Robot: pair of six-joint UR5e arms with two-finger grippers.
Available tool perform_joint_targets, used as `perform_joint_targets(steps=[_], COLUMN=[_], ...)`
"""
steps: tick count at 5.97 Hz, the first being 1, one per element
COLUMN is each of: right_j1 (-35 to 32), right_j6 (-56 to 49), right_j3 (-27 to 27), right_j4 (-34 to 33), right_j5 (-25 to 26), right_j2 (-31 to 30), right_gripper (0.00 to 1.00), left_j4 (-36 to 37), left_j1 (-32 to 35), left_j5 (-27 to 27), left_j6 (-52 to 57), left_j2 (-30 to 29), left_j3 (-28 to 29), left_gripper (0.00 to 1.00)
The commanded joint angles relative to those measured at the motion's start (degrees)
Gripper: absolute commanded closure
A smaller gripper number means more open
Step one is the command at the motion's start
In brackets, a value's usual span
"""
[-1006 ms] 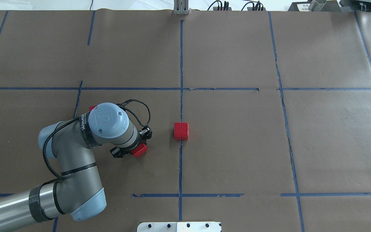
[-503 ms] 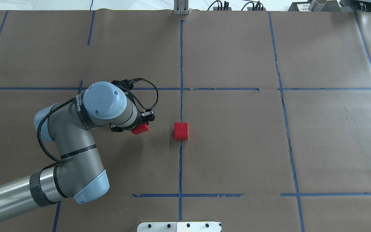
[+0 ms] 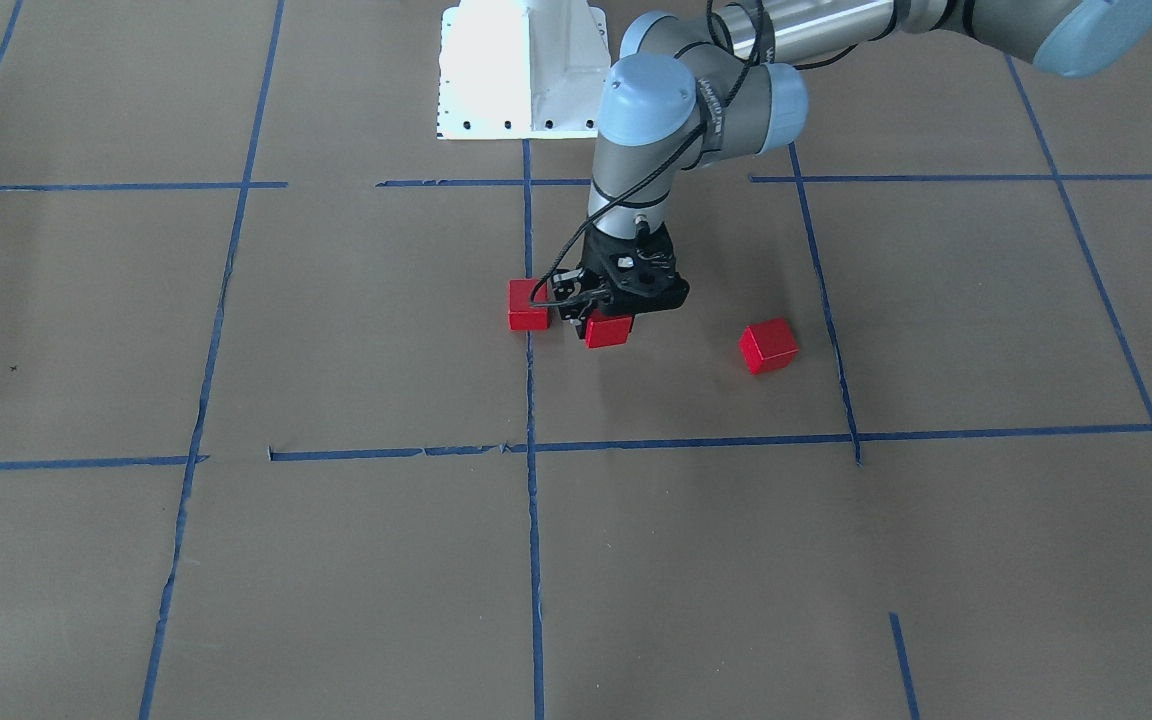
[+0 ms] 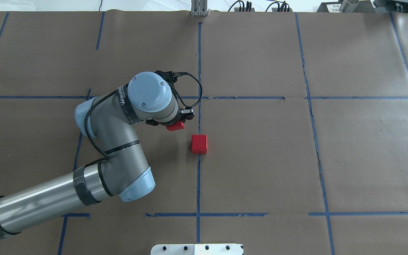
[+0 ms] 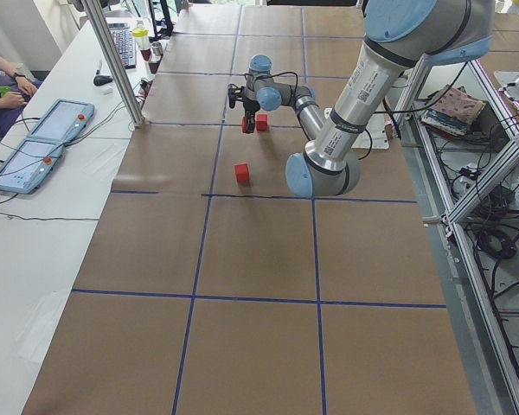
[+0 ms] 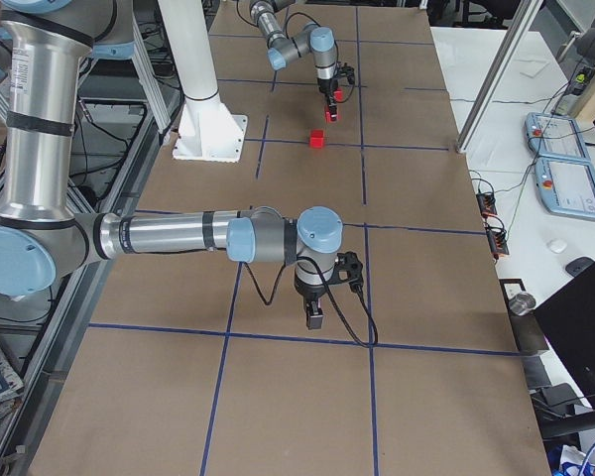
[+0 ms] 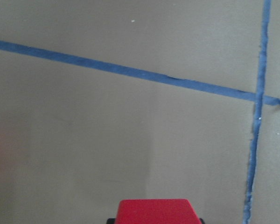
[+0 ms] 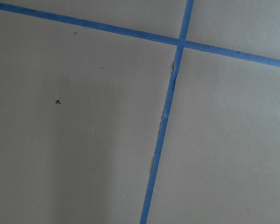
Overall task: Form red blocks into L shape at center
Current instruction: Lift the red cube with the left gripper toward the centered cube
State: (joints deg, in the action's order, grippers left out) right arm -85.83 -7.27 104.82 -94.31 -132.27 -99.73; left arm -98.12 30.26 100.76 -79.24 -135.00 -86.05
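Note:
My left gripper (image 4: pixel 176 124) (image 3: pixel 607 326) is shut on a red block (image 4: pixel 175 126) (image 3: pixel 608 331); the left wrist view shows this block (image 7: pixel 154 211) at its bottom edge. A second red block (image 4: pixel 199 143) (image 3: pixel 528 305) rests on the thin blue line in the center (image 4: pixel 246 152), just right of and nearer to the robot than the held one. The third red block (image 3: pixel 768 346) lies further toward the robot's left and is hidden under the arm in the overhead view. My right gripper (image 6: pixel 315 317) appears only in the exterior right view, pointing down, so I cannot tell its state.
The white robot base (image 3: pixel 521 70) (image 4: pixel 197 249) stands at the table's near edge. Blue tape lines (image 4: pixel 241 97) cross the brown paper. A seated person (image 5: pixel 0 82) with control tablets (image 5: pixel 43 143) is at a side table beyond the far edge.
The left arm has carried its red block away from the robot and to the right, closer to the block on the centre line. That block has not moved.

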Motion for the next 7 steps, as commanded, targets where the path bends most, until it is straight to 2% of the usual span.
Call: perform_joint_targets(steps=[1,2,4,7], right_j1=[0.1,0.0,0.0,0.0], right_j6=[-0.1,-0.1,-0.1,-0.1], right_j3=[-0.7,-0.8,-0.8,-0.8], right_j4=[0.1,0.0,0.0,0.1], right_j5=[-0.1,-0.1,0.0,0.0], right_j2=[0.1,0.1,0.1,0.1], right_gripper=[0.00,0.00,0.00,0.00], left_j4=[-0.8,-0.8,-0.9,-0.9], left_j1=[-0.1,-0.2,-0.6,-1.7], left_j5=[0.2,0.3,2.8,3.3], left_j6=[2.3,3.4,3.7,4.9], left_j2=[-8.7,-9.8,-9.9,-9.8], left_j3=[11.3,13.4,13.5,14.7], left_gripper=[0.98,0.98,0.97,0.97])
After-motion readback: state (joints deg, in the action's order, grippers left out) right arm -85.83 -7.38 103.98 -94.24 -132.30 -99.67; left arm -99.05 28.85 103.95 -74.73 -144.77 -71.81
